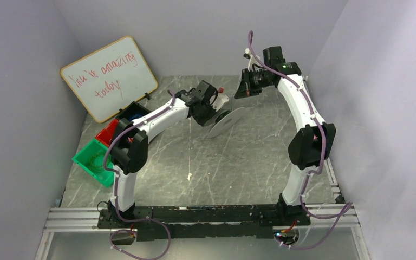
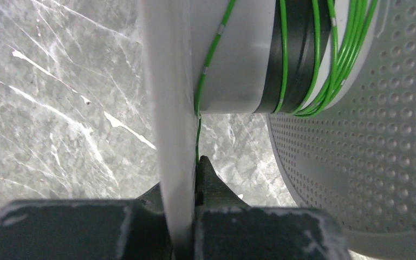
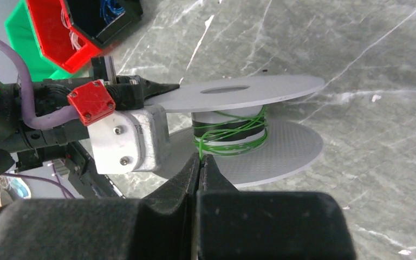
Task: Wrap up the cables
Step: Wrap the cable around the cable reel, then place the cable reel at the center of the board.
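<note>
The cables are one thin bright-green wire (image 3: 230, 141) wound in loose turns round the hub of a white spool (image 1: 225, 122), which hangs tilted above the table. My left gripper (image 2: 187, 173) is shut on the edge of the spool's plain flange (image 2: 176, 108), and a strand of the wire (image 2: 211, 54) runs down beside that flange. The perforated flange (image 2: 368, 151) lies past the hub. My right gripper (image 3: 200, 157) is shut on the wire's free end, close to the hub. In the top view it (image 1: 244, 86) hovers just right of the spool.
A whiteboard (image 1: 108, 76) leans at the back left. Green (image 1: 95, 162), red (image 1: 108, 132) and black (image 1: 132, 111) bins stand in a row at the left, beside the left arm. Grey walls close in on both sides of the marble table (image 1: 238, 157).
</note>
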Available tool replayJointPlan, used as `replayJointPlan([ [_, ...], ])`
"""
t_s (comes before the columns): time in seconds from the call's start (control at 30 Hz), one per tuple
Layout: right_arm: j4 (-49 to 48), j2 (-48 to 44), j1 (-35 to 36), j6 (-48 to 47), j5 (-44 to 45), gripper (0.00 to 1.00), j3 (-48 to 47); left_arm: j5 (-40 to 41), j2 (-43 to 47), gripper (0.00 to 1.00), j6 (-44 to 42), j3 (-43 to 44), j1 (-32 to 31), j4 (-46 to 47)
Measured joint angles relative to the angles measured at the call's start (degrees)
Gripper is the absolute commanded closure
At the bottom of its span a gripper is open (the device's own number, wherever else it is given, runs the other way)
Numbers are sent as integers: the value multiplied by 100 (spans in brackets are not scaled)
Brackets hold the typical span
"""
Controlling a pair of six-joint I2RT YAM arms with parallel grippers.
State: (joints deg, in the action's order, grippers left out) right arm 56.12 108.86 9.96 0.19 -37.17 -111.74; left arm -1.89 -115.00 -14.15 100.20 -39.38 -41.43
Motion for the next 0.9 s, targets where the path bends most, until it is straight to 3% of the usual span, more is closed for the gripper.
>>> replayJointPlan([
  [0.9, 11, 160, 28, -20, -153, 100, 643, 566, 4, 98, -358, 0, -267, 149],
])
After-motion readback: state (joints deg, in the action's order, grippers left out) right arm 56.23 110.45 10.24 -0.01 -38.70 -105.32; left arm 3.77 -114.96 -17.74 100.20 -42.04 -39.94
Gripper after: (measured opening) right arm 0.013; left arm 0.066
